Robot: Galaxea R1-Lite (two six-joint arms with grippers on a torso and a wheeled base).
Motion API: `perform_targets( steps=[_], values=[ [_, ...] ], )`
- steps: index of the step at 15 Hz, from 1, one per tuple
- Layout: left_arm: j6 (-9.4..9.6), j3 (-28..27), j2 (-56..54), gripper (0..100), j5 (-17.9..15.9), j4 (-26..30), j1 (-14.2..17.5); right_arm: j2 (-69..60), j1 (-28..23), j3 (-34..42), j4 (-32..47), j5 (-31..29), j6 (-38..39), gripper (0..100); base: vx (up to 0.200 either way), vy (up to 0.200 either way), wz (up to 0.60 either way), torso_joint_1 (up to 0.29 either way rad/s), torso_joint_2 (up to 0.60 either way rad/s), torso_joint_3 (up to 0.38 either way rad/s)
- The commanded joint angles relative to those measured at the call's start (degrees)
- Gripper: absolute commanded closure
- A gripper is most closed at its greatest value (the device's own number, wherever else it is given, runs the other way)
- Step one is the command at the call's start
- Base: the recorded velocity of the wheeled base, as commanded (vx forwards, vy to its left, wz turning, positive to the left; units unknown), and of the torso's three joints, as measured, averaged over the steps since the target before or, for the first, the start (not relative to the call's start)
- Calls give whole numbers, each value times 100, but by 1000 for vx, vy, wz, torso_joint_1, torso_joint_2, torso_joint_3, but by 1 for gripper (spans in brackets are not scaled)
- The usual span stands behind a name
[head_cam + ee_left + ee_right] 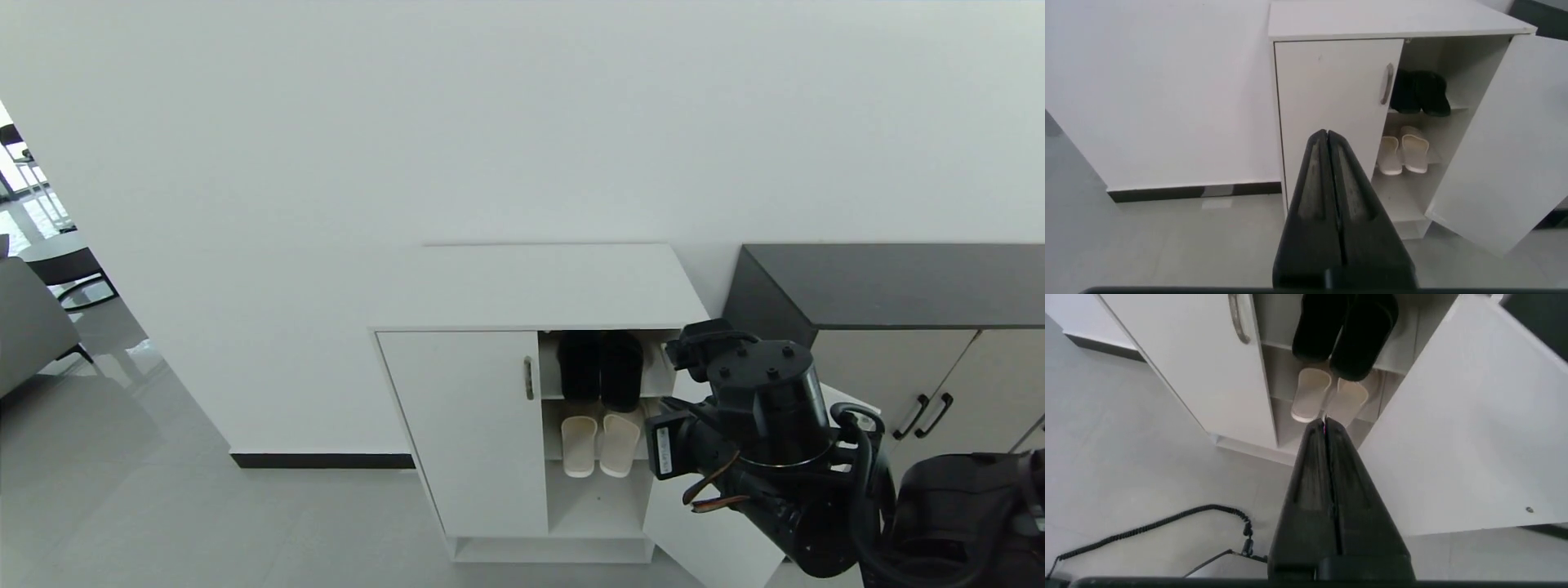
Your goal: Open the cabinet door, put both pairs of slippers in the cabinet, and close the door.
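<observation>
The left claw is held back from the cabinet, over the floor. Its two fingers are pressed together and nothing is held. The left door is shut, and its handle is seen at its inner edge. Just past the handle, the black slippers are laid on the top shelf and the white slippers on the shelf below. Both pairs are inside, so the job left is judged to be the closing. The right door is swung out wide. The right claw is held near it, in front of the open side, pointed at the white slippers. Its fingers are pressed together too, with nothing between them.

To shut the door well, the closed claw should be brought round to the door's outer face. It should be placed near the free edge, far from the hinge. The door should then be pushed in a slow curve until the frame is met. A soft, flat push is best, so the smooth panel is not slipped off.

Plenty of open floor is seen on the left. The white slippers seem to reach the front edge of their shelf, so that edge should be watched. On the right, the room is tight: the dark cabinet is set just beside the white one.
</observation>
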Motion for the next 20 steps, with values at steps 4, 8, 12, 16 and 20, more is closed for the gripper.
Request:
perform_targets(
  steps=[4, 8, 12, 16, 20],
  values=[
    [-1, 0, 5, 100, -2, 1, 1, 30, 4, 183, -227, 6, -107, 100, -100, 0, 0, 25, -33, -15],
    [-1, 0, 5, 100, -2, 1, 1, 30, -5, 244, -270, 6, -159, 100, -200, 0, 0, 2, -1, 0],
    [-1, 0, 5, 100, -2, 1, 1, 12, -638, 262, -270, 6, -528, 100, 0, 0, 0, 0, 0, 0],
    [-10, 0, 5, 100, -2, 1, 1, 179, -2176, 411, -297, 560, -959, 100, 0, 0, 0, 0, 0, 0],
    [-10, 0, 5, 100, -2, 1, 1, 574, -3512, 139, -596, 1017, -1108, 100, 0, 0, 0, 0, 0, 0]
  ],
)
